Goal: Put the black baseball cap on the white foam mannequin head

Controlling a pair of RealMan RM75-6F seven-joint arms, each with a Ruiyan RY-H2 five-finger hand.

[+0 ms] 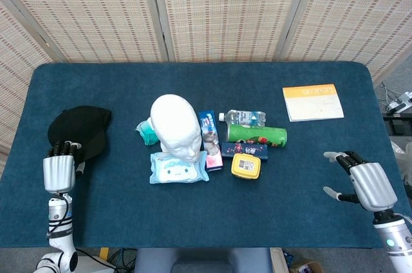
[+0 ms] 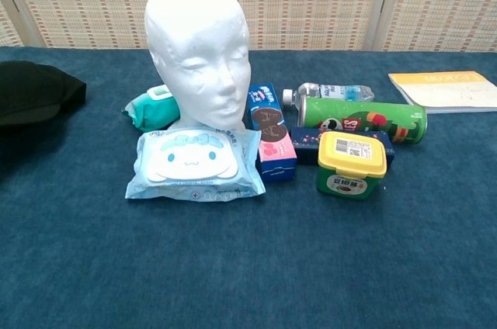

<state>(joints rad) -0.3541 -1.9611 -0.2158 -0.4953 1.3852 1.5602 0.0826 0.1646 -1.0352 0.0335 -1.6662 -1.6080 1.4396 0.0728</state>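
Note:
The black baseball cap (image 1: 80,128) lies at the left of the blue table, also at the left edge of the chest view (image 2: 35,92). My left hand (image 1: 58,171) sits just in front of it, fingertips curled over the cap's near edge and gripping it. The white foam mannequin head (image 1: 176,125) stands upright mid-table, bare, facing the front edge (image 2: 198,42). My right hand (image 1: 362,184) hovers at the front right with its fingers apart and nothing in them. The chest view shows neither hand.
Around the mannequin head's base lie a wet-wipes pack (image 1: 179,167), a teal pouch (image 1: 145,131), a blue cookie box (image 1: 209,128), a water bottle (image 1: 244,118), a green chip can (image 1: 256,134) and a yellow-lidded tub (image 1: 245,165). An orange-and-white booklet (image 1: 312,102) lies at the back right.

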